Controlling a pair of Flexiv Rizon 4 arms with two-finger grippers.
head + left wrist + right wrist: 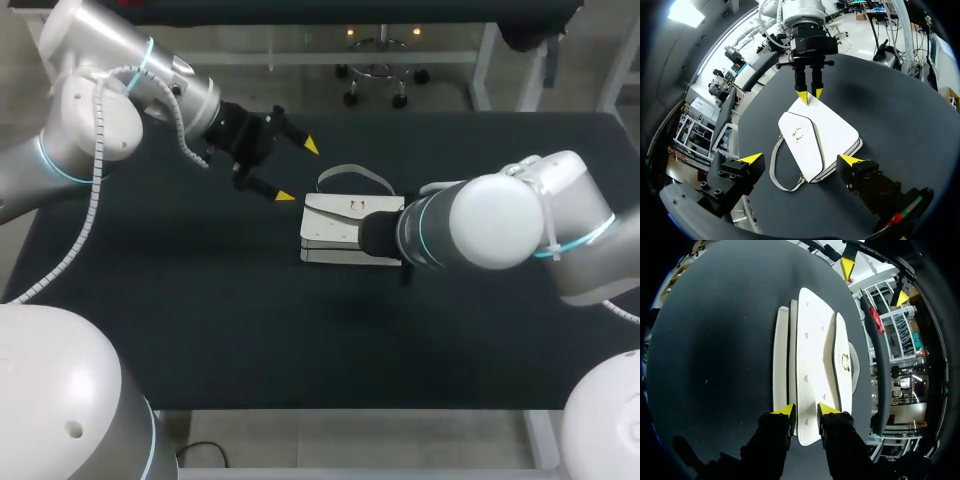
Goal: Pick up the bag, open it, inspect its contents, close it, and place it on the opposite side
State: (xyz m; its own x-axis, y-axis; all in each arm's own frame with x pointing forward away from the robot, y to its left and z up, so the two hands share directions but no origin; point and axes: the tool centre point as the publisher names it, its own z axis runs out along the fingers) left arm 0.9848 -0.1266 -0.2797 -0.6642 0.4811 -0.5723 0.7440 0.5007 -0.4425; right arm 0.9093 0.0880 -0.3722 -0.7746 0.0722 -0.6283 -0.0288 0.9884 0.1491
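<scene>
White bag point(335, 232) lies flat mid-surface point(200, 320). Long axis runs left to right, clasp flap up, strap point(352, 168) arching toward the far edge. Right gripper point(806, 410) is at the bag's right end, fingers narrow, clamped on that end. Left gripper point(298, 171) hovers off the bag's far-left corner, fingers wide apart, touching nothing.

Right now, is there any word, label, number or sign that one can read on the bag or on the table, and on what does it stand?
No text can be read in these pictures.
bag: plain white, and no print shows on it in any view.
clasp: a small metal fitting on the flap; any engraving is too small to tell.
table: plain dark top, with no label or number.
</scene>
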